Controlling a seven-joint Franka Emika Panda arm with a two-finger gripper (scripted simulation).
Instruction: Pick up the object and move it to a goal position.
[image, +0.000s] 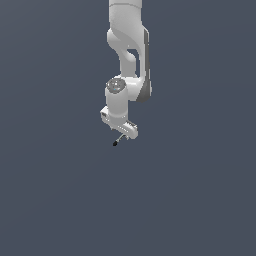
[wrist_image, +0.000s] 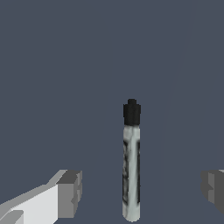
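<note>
The object is a thin stick (wrist_image: 131, 175) with a pale grey shaft and a small black end (wrist_image: 131, 113). In the wrist view it lies between my two fingers (wrist_image: 70, 192), with a clear gap on each side, so neither pad touches it. My white gripper (wrist_image: 141, 189) is open. In the exterior view the gripper (image: 123, 135) hangs from the arm near the middle of the picture, and the stick (image: 118, 141) pokes out just below it, black end pointing toward the exterior view's lower left. I cannot tell whether the stick rests on the surface.
A plain dark blue-grey surface (image: 200, 200) fills both views. The white arm (image: 127, 55) comes down from the top of the exterior view. No other object and no goal marker shows.
</note>
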